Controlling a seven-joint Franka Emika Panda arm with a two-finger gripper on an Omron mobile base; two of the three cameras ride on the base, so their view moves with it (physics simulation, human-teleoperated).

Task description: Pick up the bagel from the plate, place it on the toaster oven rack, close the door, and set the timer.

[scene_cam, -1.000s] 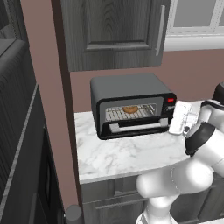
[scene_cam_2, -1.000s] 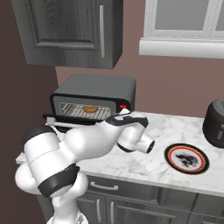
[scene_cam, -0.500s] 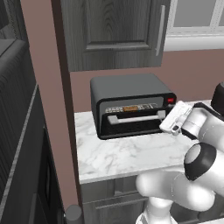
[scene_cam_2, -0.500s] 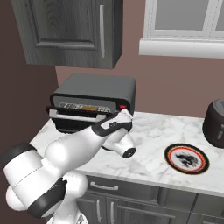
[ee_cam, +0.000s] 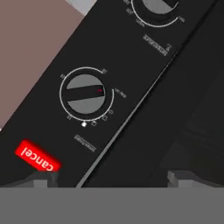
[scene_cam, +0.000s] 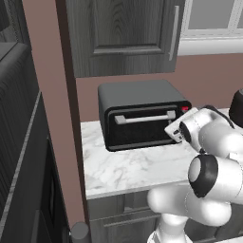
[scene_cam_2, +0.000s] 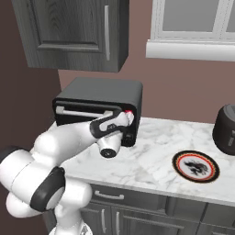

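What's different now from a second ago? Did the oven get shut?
Yes. The door was hanging open with the bagel showing on the rack inside; it swung up and is now shut, handle across the top. The arm moved up to the knobs, and its open tool now faces a dial below the red cancel button. The plate stayed on the counter, bare.

Evenly and softly lit, rendered, no glare; only faint shadows under the toaster oven (scene_cam: 142,114); slightly blurred in the hand view.
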